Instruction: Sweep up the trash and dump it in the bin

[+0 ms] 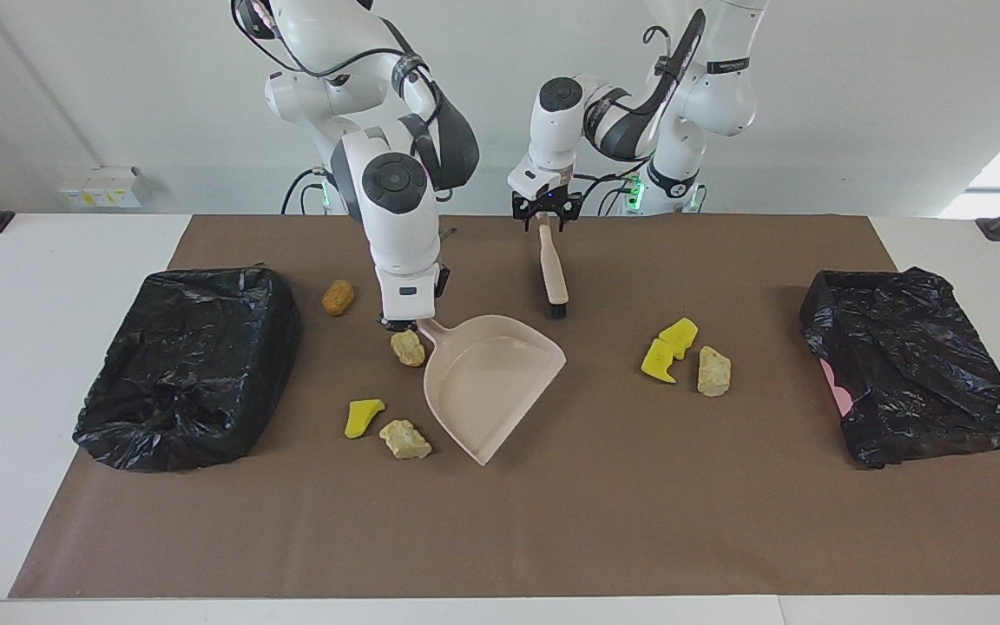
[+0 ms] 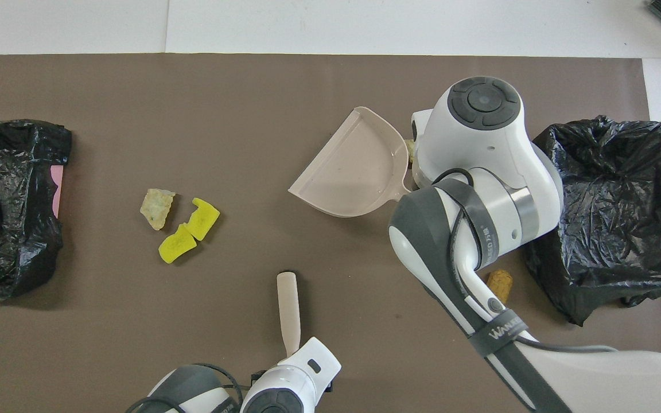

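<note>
My right gripper (image 1: 404,323) is shut on the handle of the pale pink dustpan (image 1: 487,382), whose open edge faces away from the robots and toward the left arm's end. A beige trash chunk (image 1: 408,347) lies right beside the handle. A yellow wedge (image 1: 363,416), a second beige chunk (image 1: 405,438) and a brown sponge (image 1: 338,297) lie nearby. Two yellow wedges (image 2: 203,218) and a beige chunk (image 2: 157,207) lie toward the left arm's end. My left gripper (image 1: 542,219) sits at the handle end of the brush (image 1: 552,269), which lies on the mat.
A bin lined with a black bag (image 1: 187,365) stands at the right arm's end of the brown mat (image 1: 500,538). A second black-bagged bin (image 1: 912,365) stands at the left arm's end. The right arm's wrist hides part of the trash in the overhead view.
</note>
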`<state>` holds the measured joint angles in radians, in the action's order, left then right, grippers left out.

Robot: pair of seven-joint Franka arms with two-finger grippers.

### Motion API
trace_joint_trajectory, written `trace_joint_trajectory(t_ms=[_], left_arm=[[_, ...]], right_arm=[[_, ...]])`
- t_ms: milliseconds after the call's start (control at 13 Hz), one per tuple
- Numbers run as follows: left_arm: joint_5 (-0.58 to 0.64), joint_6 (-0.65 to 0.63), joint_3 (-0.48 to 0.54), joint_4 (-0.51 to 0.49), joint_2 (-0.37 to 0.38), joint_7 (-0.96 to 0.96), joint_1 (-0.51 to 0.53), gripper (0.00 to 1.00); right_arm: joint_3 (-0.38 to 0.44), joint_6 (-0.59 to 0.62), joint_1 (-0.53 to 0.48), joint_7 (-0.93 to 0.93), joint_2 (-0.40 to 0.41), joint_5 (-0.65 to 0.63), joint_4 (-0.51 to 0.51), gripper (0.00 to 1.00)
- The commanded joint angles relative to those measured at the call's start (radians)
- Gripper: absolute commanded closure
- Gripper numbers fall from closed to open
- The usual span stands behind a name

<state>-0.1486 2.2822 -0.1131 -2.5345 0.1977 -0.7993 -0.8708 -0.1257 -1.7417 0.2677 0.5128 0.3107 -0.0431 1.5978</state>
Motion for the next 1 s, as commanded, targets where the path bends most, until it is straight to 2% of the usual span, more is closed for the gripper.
trace_joint_trajectory(t_ms=[0, 77, 154, 539, 770, 924], left_arm=[[-0.02, 0.005, 0.015, -0.023, 0.011, -0.02, -0.023, 0.47], [-0.02, 0.0, 0.015, -0.023, 0.012, -0.018, -0.023, 0.69], [-0.02, -0.001, 0.015, -0.021, 0.011, -0.009, -0.022, 1.0], [-0.02, -0.111, 0.026, 0.016, 0.022, 0.024, 0.019, 1.0], [-0.02, -0.29, 0.029, 0.123, 0.046, 0.093, 0.149, 1.0], [-0.019, -0.401, 0.033, 0.158, 0.116, 0.162, 0.261, 1.0]], right_arm=[[-0.008, 0.022, -0.015, 0.085, -0.018, -0.018, 0.011, 1.0], [-0.008, 0.033, -0.015, 0.096, -0.019, -0.033, 0.013, 1.0], [-0.009, 0.033, -0.015, 0.101, -0.021, -0.046, 0.013, 1.0], [-0.009, 0.01, -0.013, 0.16, -0.047, -0.058, 0.062, 1.0], [-0.011, -0.002, 0.001, 0.232, -0.085, -0.119, 0.126, 1.0], [-0.012, -0.021, 0.004, 0.24, -0.119, -0.123, 0.187, 1.0]])
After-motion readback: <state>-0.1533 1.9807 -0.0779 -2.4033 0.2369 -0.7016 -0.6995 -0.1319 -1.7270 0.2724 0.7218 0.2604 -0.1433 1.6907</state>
